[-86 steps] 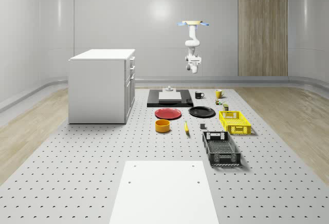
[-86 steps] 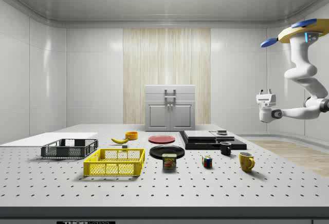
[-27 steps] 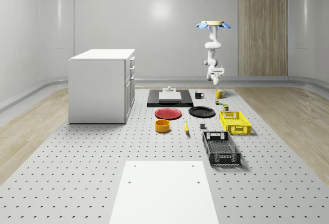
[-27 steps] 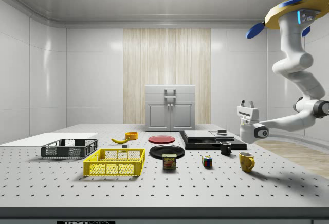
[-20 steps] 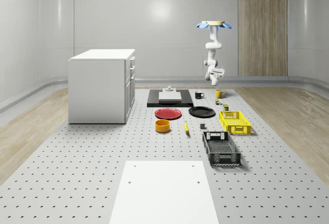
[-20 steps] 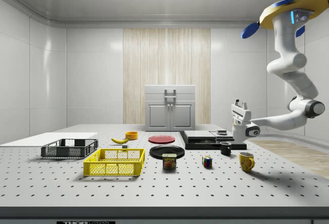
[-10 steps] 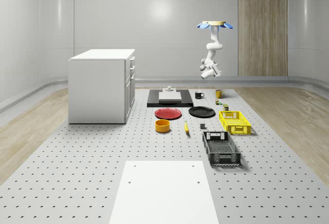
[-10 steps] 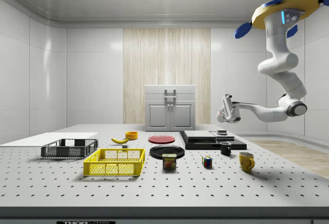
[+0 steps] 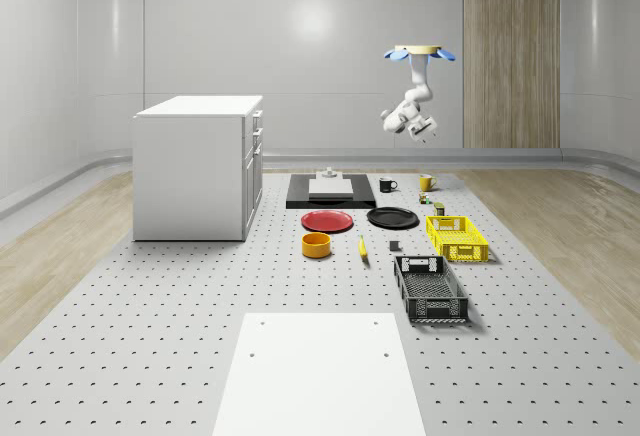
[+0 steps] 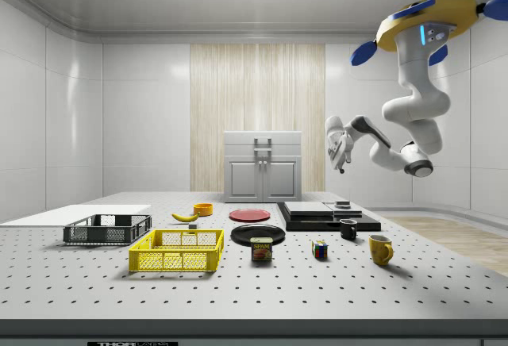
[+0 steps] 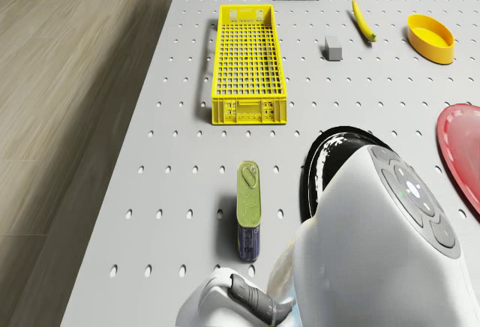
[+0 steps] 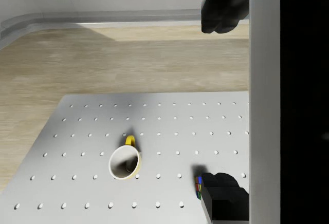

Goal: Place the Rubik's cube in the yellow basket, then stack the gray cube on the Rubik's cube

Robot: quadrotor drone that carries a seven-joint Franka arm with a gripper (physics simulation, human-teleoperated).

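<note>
The Rubik's cube [image 10: 319, 249] sits on the table between a Spam can and a yellow mug; in the wrist view the Rubik's cube [image 12: 198, 187] peeks out beside one black finger pad [image 12: 223, 201]. The yellow basket [image 9: 457, 237] [image 11: 247, 64] stands empty on the whole-scene view's right. To the right of it in the drone view lies the gray cube [image 11: 334, 48] [image 9: 394, 247]. The drone [image 10: 429, 17] hovers high over the table's far right part. My gripper [image 10: 337, 144] [image 12: 224, 106] is open, high above the Rubik's cube, holding nothing.
Near the Rubik's cube are a yellow mug [image 12: 125, 162], a Spam can [image 11: 249, 211], a black mug [image 10: 348, 228] and a black plate [image 11: 322, 166]. Farther off lie a red plate [image 9: 328, 221], yellow bowl [image 11: 431, 38], banana [image 11: 364, 21], black basket [image 9: 430, 289] and white cabinet [image 9: 198, 166].
The arm has folded upward: the gripper swung toward the side view's left. The drone drifted a little the same way. Table objects have not moved.
</note>
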